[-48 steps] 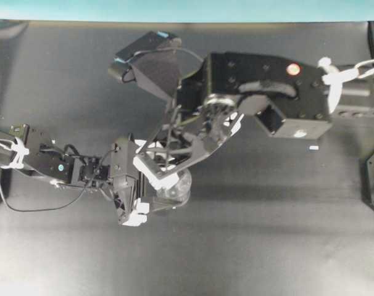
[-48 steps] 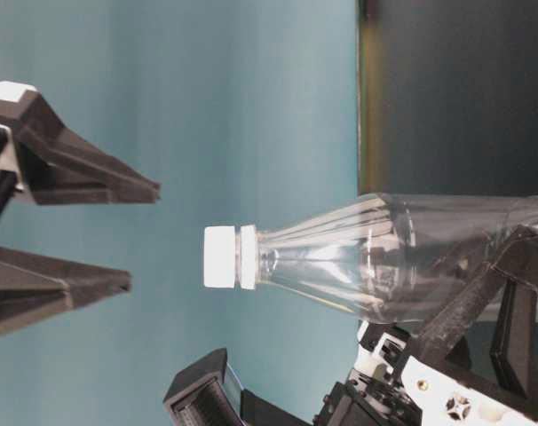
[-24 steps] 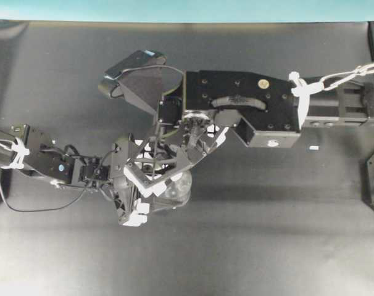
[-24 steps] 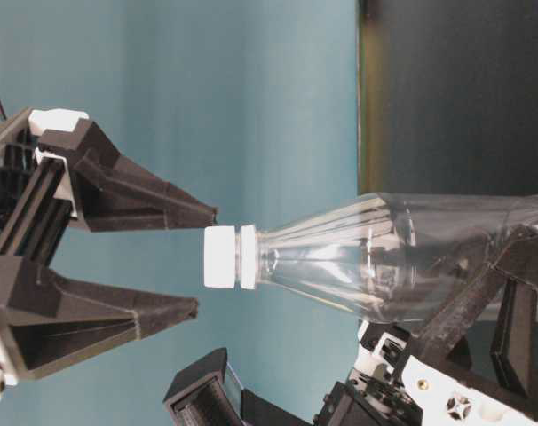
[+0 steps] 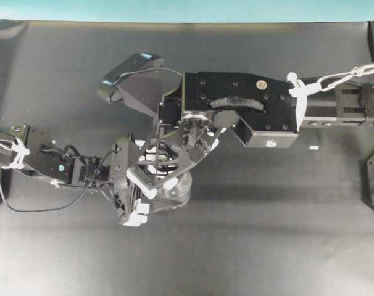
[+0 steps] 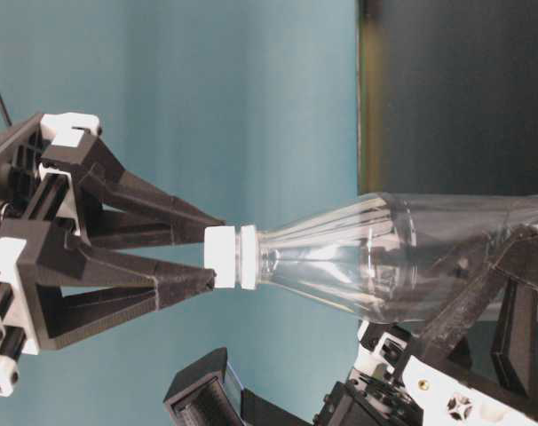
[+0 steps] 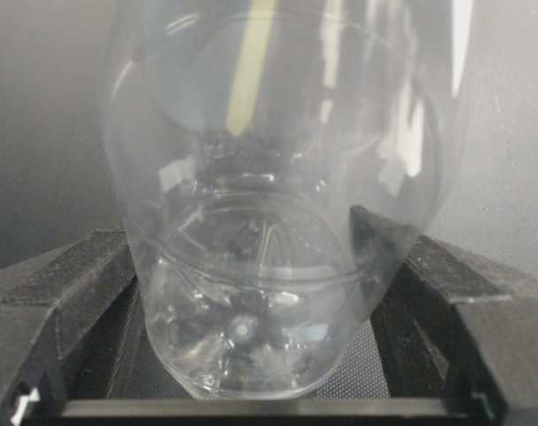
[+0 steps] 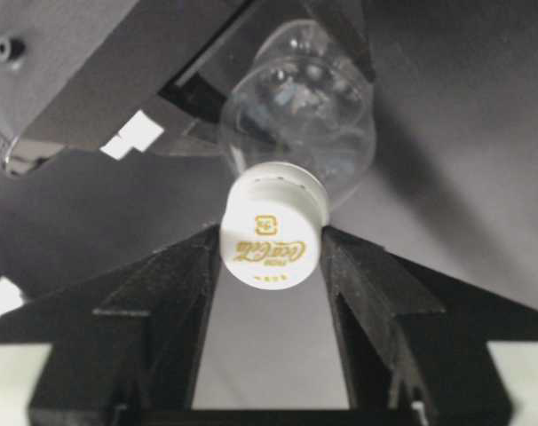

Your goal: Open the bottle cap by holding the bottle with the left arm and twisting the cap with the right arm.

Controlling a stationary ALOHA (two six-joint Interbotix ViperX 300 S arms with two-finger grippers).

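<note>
Right fingers at the cap, twist not yet begun

Nearest you in the right wrist view, the bottle cap [image 8: 271,238] sits between the right gripper [image 8: 269,266]'s fingers [image 8: 176,293], which flank it at 9 and 3 o'clock, touching or just short of it; I can't tell whether they grip firmly. Beyond it, the bottle [image 6: 402,257] stands upright on the bench [image 5: 267,246], its lower body seated between the left gripper [image 7: 251,355]'s widely spread fingers [image 7: 65,293], which hold it from both sides. So your hold looks done and the cap approach nearly so. You still need to seat the right fingers firmly, twist, and lift the cap off.
</note>
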